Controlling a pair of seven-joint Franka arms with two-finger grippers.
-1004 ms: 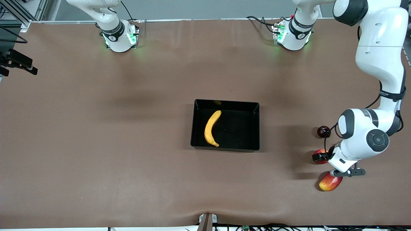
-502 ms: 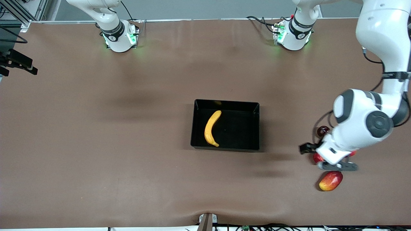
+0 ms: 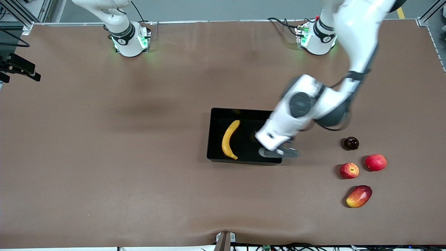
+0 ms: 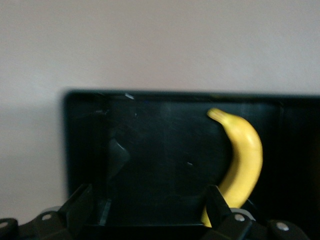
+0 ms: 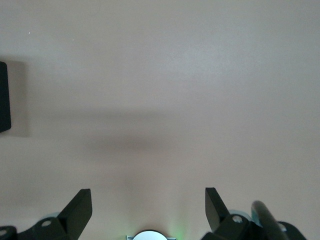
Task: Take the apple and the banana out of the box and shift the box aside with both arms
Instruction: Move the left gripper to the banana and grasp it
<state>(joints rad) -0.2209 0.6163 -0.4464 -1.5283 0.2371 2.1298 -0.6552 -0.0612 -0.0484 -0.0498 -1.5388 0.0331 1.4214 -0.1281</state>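
1. The front view looks down from high across the table (image 3: 104, 157), facing both arm bases.
2. The left wrist view looks close past its fingers (image 4: 80, 210) into the box (image 4: 85, 150), shared with the front view.
3. The right wrist view looks past its fingers (image 5: 80, 207) at bare table.

My robot lab bench

I work at a wide table (image 3: 104, 157) under a brown cover, two arm bases (image 3: 129, 38) with green lights bolted along its edge, cables (image 3: 282, 21) trailing, metal framing (image 3: 21, 17) at the corner.
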